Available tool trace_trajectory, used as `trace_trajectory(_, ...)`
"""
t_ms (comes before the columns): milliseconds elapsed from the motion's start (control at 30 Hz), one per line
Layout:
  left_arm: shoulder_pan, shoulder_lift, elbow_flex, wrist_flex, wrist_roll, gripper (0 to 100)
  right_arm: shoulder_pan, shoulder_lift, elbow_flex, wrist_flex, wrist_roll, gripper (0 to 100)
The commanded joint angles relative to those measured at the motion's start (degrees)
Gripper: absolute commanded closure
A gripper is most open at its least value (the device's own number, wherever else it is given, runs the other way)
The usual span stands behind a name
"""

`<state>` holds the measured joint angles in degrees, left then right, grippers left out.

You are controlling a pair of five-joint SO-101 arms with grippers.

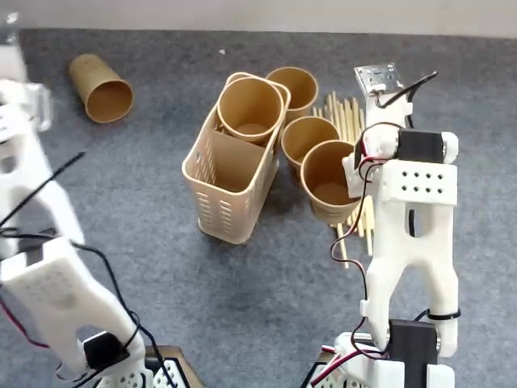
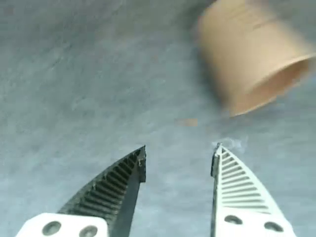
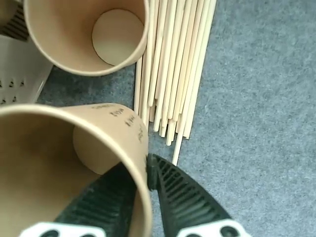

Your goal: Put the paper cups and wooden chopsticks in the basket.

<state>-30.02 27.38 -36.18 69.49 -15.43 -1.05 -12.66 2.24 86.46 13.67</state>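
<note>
Covering the whole surface [image 1: 266, 307] is grey carpet-like matting, with a pale strip [image 1: 258, 14] along its far edge. The basket [image 1: 222, 190] stands mid-surface with one paper cup [image 1: 250, 109] in its far compartment. The right fingers [image 3: 182, 197] pinch the rim of a held cup [image 1: 327, 182] just right of the basket, beside two upright cups [image 1: 307, 136] and the wooden chopsticks [image 1: 349, 113]. The left fingers [image 2: 118, 187] are spread above the matting near a tipped cup [image 1: 101, 87] at far left.

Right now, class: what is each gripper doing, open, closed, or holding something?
Left gripper: open, holding nothing.
Right gripper: closed on the wall of a paper cup.
</note>
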Motion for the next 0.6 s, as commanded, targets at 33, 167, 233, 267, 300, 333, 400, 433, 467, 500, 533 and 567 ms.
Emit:
trace_trajectory(33, 9.6, 2.7, -2.4, -6.2, 1.9, 76, -0.3, -1.5, -1.5, 0.2, -0.1, 99.3)
trace_trajectory(167, 9.3, 8.6, -2.4, -12.5, 1.7, 76, 0.0, -1.6, -1.5, 0.2, 0.1, 99.3)
trace_trajectory(233, 8.6, 10.1, -2.5, -14.1, 1.5, 76, -0.3, -1.6, -1.7, 0.2, 0.1, 99.3)
trace_trajectory(267, 8.1, 10.2, -2.7, -14.5, 1.5, 76, -0.3, -1.6, -1.7, 0.2, 0.1, 99.3)
trace_trajectory(300, 7.8, 10.5, -3.6, -14.5, 0.9, 76, -0.3, -1.6, -1.8, 0.2, 0.1, 99.3)
trace_trajectory(333, 7.4, 10.7, -4.6, -14.4, -0.2, 76, -0.3, -1.6, -1.8, 0.2, 0.1, 99.3)
trace_trajectory(400, 6.5, 10.6, -6.3, -14.3, -0.7, 76, -0.3, -1.6, -1.8, 0.2, 0.1, 99.3)
trace_trajectory(433, 6.3, 10.5, -7.0, -14.3, -1.0, 76, -0.3, -1.6, -1.8, 0.2, 0.1, 99.3)
trace_trajectory(467, 6.2, 10.6, -7.4, -14.3, -2.2, 76, -0.3, -1.6, -1.8, 0.2, 0.1, 99.3)
trace_trajectory(500, 6.2, 10.7, -7.7, -14.3, -4.0, 76, -0.3, -1.6, -1.8, 0.2, 0.1, 99.3)
trace_trajectory(533, 6.0, 10.7, -7.7, -14.6, -5.5, 76, -0.3, -1.6, -1.8, 0.2, 0.1, 99.3)
trace_trajectory(567, 5.7, 10.8, -7.8, -14.7, -6.9, 76, -0.3, -1.6, -1.8, 0.2, 0.1, 99.3)
